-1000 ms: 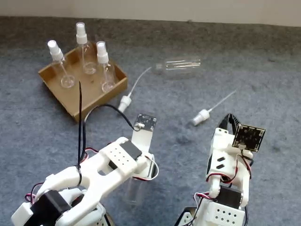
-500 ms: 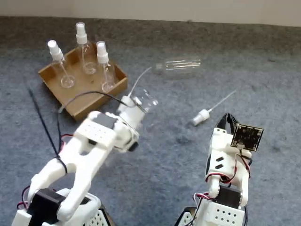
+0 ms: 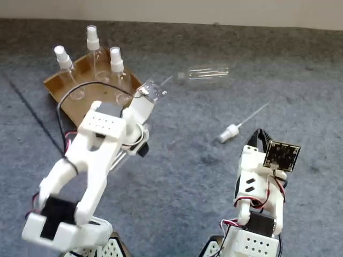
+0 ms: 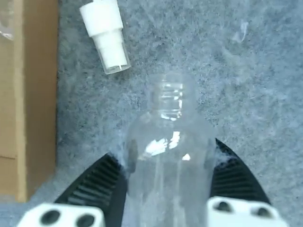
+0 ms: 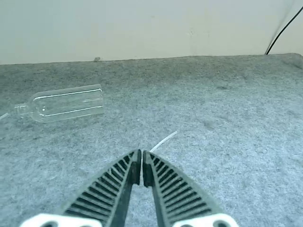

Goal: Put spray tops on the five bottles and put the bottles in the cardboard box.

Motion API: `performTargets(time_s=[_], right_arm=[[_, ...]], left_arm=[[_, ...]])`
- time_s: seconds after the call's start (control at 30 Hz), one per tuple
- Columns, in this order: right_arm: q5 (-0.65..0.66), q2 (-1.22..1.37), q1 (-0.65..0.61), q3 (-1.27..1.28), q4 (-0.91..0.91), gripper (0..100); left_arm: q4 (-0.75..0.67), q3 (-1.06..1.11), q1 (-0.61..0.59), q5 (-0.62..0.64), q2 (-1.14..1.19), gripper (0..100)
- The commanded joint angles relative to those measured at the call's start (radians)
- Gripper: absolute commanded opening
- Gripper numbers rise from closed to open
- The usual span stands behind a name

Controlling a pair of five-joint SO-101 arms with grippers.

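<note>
Grey carpet (image 3: 300, 80) runs back to a pale wall (image 5: 142, 28).

Left gripper (image 4: 165, 158) has a clear bottle (image 4: 166, 137) clamped between its black ribbed fingers (image 4: 97, 184), one on each side of the body. The threaded neck is bare and open, pointing away from the camera. Just beyond it, a white spray top (image 4: 108, 40) lies on the grey carpet (image 4: 255, 80), close beside the cardboard box (image 4: 35, 94) wall.
</note>
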Motion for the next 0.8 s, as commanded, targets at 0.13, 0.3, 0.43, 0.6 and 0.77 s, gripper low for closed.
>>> performTargets(time_s=[0.13, 0.3, 0.43, 0.6, 0.77], right_arm=[[0.014, -0.005, -0.010, 0.110, -0.019, 1.2], [0.014, -0.005, -0.010, 0.110, -0.019, 1.2], [0.014, -0.005, -0.010, 0.110, -0.019, 1.2], [0.014, -0.007, -0.010, 0.110, -0.019, 1.2], [0.014, -0.007, -0.015, 0.110, -0.019, 1.2]], left_arm=[[0.026, -0.217, 0.035, -0.012, 0.248, 9], [0.086, -0.219, 0.119, -0.012, 0.170, 9], [0.132, -0.217, 0.157, -0.011, 0.061, 9], [0.184, -0.217, 0.156, -0.009, -0.120, 9], [0.247, -0.216, 0.153, -0.009, -0.314, 9]])
